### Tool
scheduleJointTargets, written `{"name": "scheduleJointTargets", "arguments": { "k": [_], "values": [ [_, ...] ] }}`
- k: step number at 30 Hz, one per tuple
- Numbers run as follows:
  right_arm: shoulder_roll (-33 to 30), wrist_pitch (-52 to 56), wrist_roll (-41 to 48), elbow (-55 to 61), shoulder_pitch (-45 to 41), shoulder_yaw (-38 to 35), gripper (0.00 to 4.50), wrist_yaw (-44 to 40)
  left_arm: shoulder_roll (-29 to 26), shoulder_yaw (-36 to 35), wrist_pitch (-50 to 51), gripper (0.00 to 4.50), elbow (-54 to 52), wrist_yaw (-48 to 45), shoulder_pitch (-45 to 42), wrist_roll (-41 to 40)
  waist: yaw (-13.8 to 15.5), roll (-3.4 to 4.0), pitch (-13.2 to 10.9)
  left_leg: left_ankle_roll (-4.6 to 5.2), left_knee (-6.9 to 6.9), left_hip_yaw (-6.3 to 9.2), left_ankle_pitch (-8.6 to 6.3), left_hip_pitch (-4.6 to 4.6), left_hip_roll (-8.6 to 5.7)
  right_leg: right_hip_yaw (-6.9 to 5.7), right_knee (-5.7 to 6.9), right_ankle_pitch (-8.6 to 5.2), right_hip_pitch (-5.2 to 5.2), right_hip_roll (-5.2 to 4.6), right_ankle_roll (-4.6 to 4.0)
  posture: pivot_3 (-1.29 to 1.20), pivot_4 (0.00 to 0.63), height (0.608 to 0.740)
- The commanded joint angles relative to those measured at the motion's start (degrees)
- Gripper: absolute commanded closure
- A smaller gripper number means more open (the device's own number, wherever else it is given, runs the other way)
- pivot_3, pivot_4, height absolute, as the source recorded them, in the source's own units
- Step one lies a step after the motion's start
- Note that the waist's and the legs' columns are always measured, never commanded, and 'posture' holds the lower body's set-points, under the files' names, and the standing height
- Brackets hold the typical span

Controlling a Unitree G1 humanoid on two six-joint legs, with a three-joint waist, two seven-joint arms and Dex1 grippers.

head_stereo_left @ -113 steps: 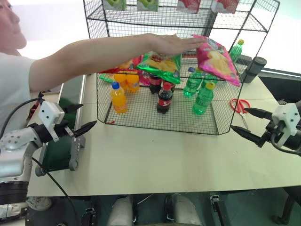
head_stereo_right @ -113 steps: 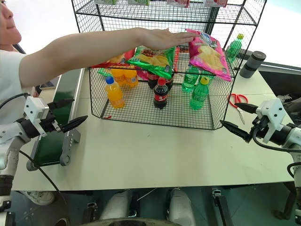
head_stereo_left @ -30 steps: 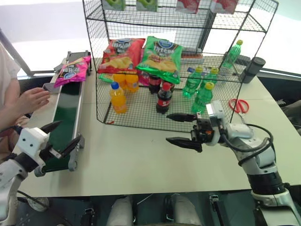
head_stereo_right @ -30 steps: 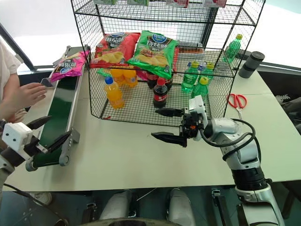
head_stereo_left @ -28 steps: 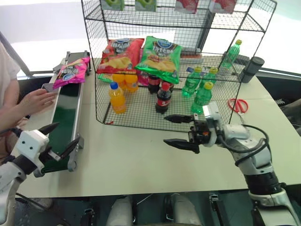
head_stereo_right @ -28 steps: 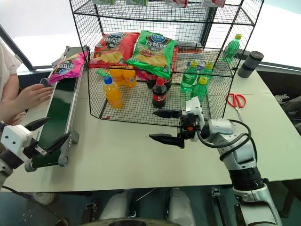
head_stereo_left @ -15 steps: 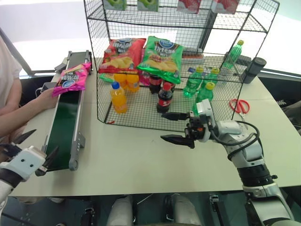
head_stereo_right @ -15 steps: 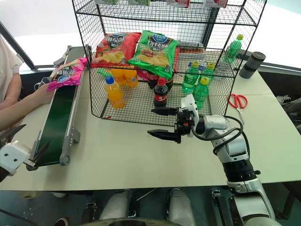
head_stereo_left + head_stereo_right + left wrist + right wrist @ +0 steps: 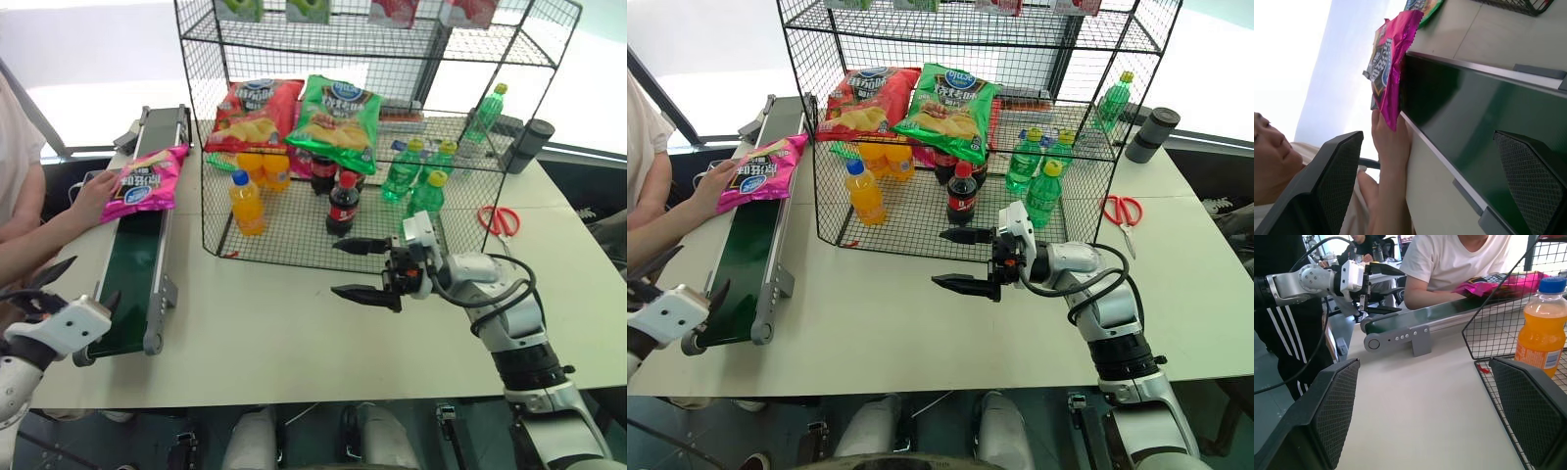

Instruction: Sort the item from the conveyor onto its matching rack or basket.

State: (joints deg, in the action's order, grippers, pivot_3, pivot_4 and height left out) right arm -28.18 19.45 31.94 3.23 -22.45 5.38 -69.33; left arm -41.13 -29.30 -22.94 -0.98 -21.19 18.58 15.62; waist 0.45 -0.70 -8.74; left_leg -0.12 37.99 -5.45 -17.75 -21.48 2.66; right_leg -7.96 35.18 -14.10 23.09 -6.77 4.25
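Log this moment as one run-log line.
pink chip bag: on conveyor, person's hand touching | left gripper: open, beside conveyor | right gripper: open, before rack

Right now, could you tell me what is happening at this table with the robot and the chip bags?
A person's hand is resting on a magenta-pink chip bag lying on the dark green conveyor. The left gripper waits open at the conveyor's near end, holding nothing. The right gripper hovers open over the table in front of the black wire rack, also empty. A red chip bag and a green chip bag already lie on the rack's middle shelf, so the pink bag is not yet sorted.
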Motion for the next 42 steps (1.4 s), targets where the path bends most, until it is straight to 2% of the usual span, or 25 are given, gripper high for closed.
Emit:
{"name": "scheduleJointTargets", "arguments": {
  "k": [1,42],
  "values": [
    [-0.3,-0.9,0.4,2.4,0.2,-1.7,0.09,0.6,-1.4,0.8,-0.3,0.00,0.5,1.0,-0.7,0.2,-0.1,0.00,0.0,0.00,0.00,-0.01,0.00,0.00,0.01,0.00,0.02,0.00,0.00,0.00,0.00,0.00,0.150,0.740],
    [-0.9,-2.1,-1.6,4.8,0.8,-2.4,0.09,4.1,-4.0,8.6,4.5,0.00,2.7,3.2,-7.8,3.4,-0.1,-0.01,0.0,0.00,-0.02,-0.18,0.00,0.00,0.05,0.00,0.06,0.03,-0.01,-0.01,-0.02,0.00,0.150,0.740]
  ]
}}
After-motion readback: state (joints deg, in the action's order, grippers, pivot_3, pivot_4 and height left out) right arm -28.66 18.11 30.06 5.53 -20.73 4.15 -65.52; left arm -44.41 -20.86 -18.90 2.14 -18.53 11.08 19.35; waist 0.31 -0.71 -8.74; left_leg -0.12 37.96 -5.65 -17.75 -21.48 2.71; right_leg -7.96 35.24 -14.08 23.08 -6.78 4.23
